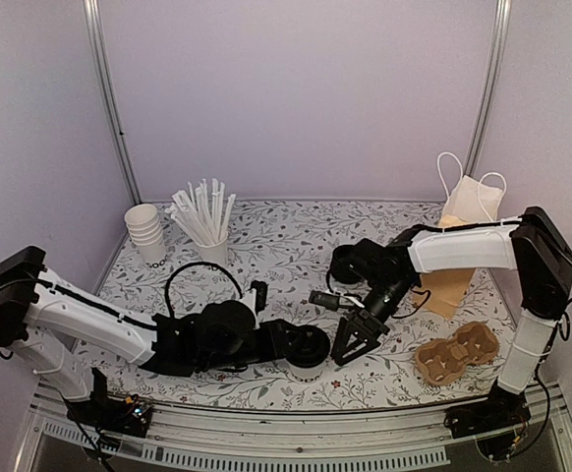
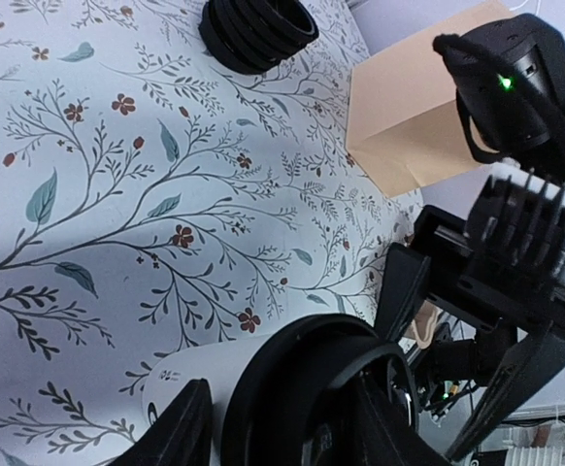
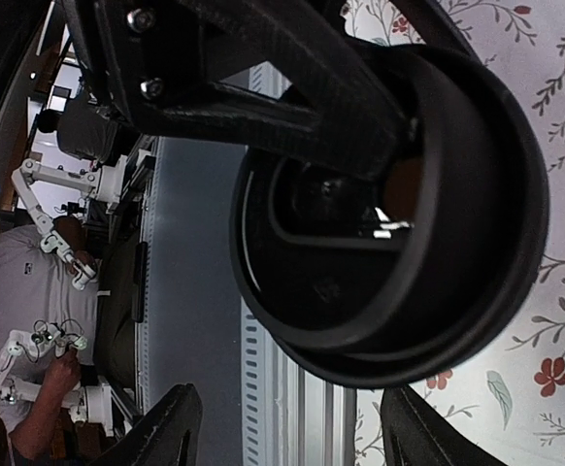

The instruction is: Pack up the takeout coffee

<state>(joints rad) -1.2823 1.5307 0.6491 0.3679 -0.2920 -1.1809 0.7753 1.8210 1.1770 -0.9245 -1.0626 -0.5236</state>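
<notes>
The takeout coffee (image 1: pixel 304 371), a white paper cup with a black lid, stands near the table's front middle. My left gripper (image 1: pixel 307 348) reaches in from the left and is closing on it. In the left wrist view the cup (image 2: pixel 195 383) fills the space between the fingers (image 2: pixel 181 427) of the left gripper (image 2: pixel 281 427). My right gripper (image 1: pixel 353 339) hangs open just right of the cup, tips pointing down toward it. In the right wrist view the black lid (image 3: pixel 389 214) looms beyond the open right gripper (image 3: pixel 297 427), not between its fingertips (image 3: pixel 171 427).
A tan paper bag (image 1: pixel 458 246) with white handles stands at the right rear, also the paper bag (image 2: pixel 414 116). A cardboard cup carrier (image 1: pixel 456 354) lies front right. A stack of black lids (image 2: pixel 258 29), a stack of white cups (image 1: pixel 146 231) and a cup of straws (image 1: pixel 205 221) stand behind.
</notes>
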